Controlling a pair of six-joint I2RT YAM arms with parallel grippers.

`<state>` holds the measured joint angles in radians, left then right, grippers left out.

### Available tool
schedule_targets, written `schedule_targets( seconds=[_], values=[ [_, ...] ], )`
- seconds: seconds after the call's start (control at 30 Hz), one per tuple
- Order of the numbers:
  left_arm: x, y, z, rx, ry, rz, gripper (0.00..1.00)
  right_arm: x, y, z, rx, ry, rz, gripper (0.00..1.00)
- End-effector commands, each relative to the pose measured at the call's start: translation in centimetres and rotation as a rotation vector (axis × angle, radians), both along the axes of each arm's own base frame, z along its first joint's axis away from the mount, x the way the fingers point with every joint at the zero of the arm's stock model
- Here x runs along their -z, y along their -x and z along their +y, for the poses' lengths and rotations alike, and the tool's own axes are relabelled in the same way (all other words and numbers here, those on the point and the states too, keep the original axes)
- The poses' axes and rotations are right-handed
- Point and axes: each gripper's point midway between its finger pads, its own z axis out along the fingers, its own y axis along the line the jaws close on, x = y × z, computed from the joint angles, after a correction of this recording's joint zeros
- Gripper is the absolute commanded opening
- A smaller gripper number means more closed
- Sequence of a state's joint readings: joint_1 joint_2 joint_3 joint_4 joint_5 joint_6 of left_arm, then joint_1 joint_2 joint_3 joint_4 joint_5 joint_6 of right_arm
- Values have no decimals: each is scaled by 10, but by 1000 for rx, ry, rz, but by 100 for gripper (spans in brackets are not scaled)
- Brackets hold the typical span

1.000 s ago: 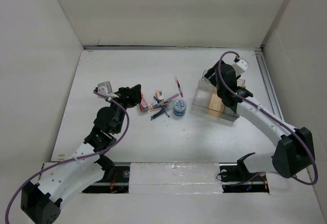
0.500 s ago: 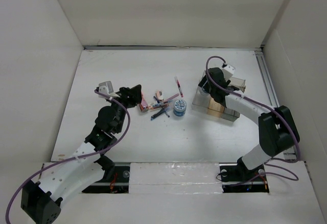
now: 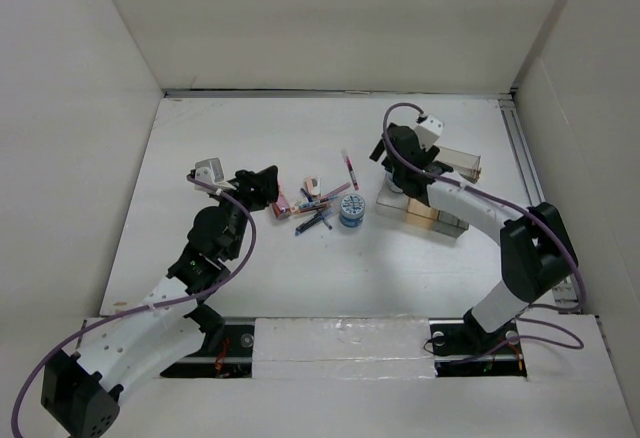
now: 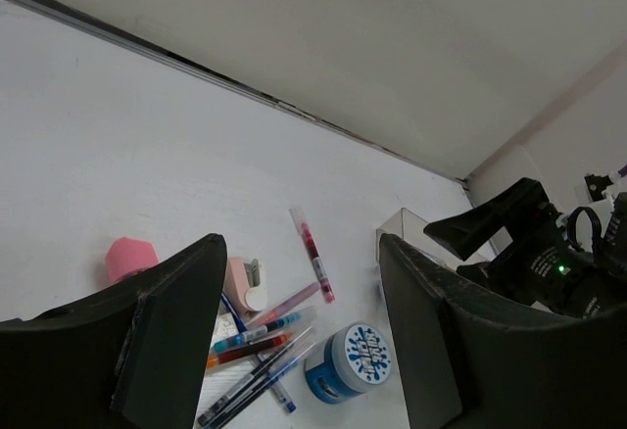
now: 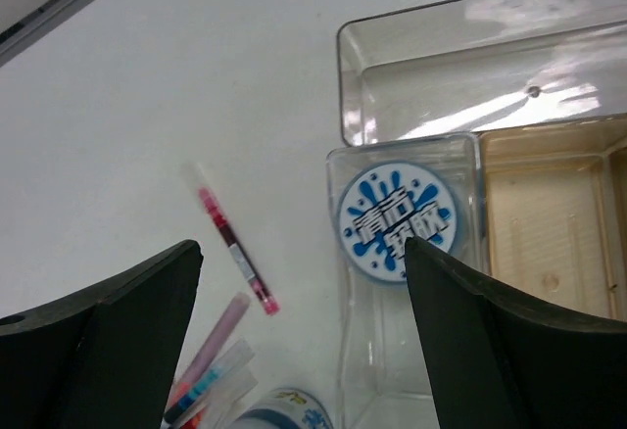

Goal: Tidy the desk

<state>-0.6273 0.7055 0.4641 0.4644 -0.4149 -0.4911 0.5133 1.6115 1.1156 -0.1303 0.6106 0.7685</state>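
Note:
The white desk holds a loose pile of pens, a red pen and a blue round tub at its middle. My left gripper is open and empty just left of the pile; its view shows the pens, the tub and the red pen. My right gripper is open and empty above the left edge of the clear compartment box. Its view shows a second blue-and-white tub lying inside the box, with the red pen to its left.
A pink block lies left of the pens and a small pink gadget behind them. White panels wall the desk. A metal rail runs along the right edge. The box's right compartments look amber.
My right gripper has swung left, from over the box's middle to its left edge. My left gripper has barely moved.

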Motion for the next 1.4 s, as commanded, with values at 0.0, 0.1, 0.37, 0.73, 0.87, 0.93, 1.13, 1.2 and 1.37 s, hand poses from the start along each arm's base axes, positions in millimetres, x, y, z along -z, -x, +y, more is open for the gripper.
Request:
schedule_targets(
  seconds=[0.0, 0.1, 0.37, 0.73, 0.87, 0.93, 1.13, 1.2, 1.37],
  values=[
    [-14, 3, -2, 13, 31, -46, 60, -44, 2, 21, -23, 3, -104, 90],
    [-14, 2, 1, -2, 31, -37, 60, -46, 22, 48, -112, -4, -107, 65],
    [-17, 5, 0, 12, 44, -52, 60, 8, 87, 114, -388, -16, 41, 71],
    [-17, 4, 2, 3, 41, -45, 60, 38, 91, 132, -476, 34, 137, 90],
    [-16, 4, 2, 1, 43, -53, 60, 54, 85, 128, -426, 78, 175, 89],
    [-15, 3, 2, -2, 37, -39, 60, 63, 82, 130, -424, 91, 194, 85],
    [-15, 3, 3, -7, 41, -38, 59, 30, 78, 126, -358, 39, 95, 51],
    [-15, 5, 2, 0, 41, -42, 59, 10, 79, 122, -355, 2, 34, 50],
    [-16, 4, 3, -6, 47, -44, 59, -58, 77, 88, -261, -64, -127, 49]
  ],
)
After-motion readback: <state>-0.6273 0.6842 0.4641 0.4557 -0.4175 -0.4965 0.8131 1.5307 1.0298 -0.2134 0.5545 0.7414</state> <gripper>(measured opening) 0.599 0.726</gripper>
